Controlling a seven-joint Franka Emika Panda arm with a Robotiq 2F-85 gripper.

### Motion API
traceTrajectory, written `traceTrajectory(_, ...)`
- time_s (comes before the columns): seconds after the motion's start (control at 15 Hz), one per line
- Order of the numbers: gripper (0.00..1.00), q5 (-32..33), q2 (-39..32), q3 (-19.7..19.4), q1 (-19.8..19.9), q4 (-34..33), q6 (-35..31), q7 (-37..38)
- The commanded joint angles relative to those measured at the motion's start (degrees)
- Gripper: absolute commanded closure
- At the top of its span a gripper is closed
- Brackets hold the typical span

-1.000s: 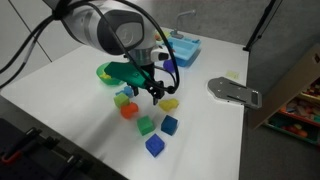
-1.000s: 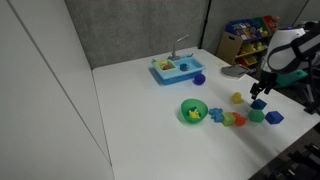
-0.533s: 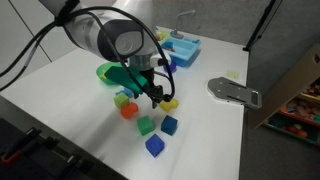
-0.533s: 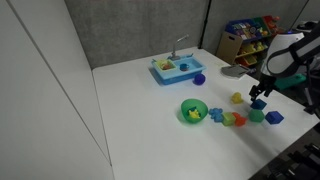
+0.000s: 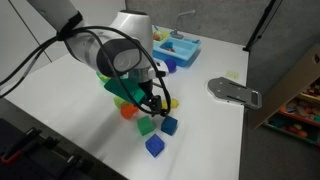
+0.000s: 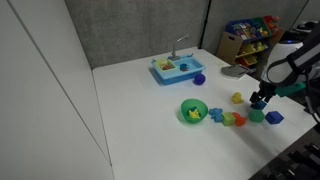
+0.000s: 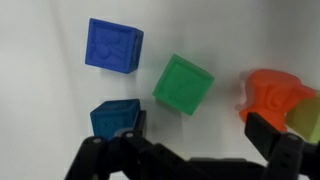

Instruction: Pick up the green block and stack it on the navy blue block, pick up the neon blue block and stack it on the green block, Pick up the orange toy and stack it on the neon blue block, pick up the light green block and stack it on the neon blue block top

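Note:
In the wrist view the green block (image 7: 182, 84) lies just ahead of my open, empty gripper (image 7: 180, 138). The neon blue block (image 7: 113, 46) lies beyond it to the left. The navy blue block (image 7: 115, 118) sits by my left finger. The orange toy (image 7: 270, 93) is by my right finger, with the light green block (image 7: 308, 108) at the frame edge. In an exterior view my gripper (image 5: 153, 103) hangs low over the green block (image 5: 146, 126), next to the navy block (image 5: 169, 125), neon blue block (image 5: 154, 146) and orange toy (image 5: 128, 111).
A yellow toy (image 5: 171, 103) lies beside the gripper. A green bowl (image 6: 192, 111) and a light-blue toy (image 6: 215, 114) sit near the cluster. A blue toy sink (image 5: 182, 47) stands at the back and a grey flat object (image 5: 233, 90) to the side. The table edge runs close to the blocks.
The arm has swung lower and nearer to the blocks, and the gripper now hangs just above the green block. The blocks have not moved.

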State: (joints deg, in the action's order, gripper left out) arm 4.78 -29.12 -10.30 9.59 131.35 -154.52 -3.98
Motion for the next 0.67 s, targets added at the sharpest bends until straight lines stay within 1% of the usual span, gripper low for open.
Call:
traceTrajectory(0.0, 0.0, -0.76, -2.54, 0.38, 0.99, 0.8, -6.14, 0.55)
traceTrajectory(0.2, 0.0, -1.46, -4.83, 0.46, 1.47, 0.87, -9.32, 0.84)
traceTrajectory(0.6, 0.0, -3.09, -7.78, 1.05, 3.31, 0.54, -12.1, -0.04)
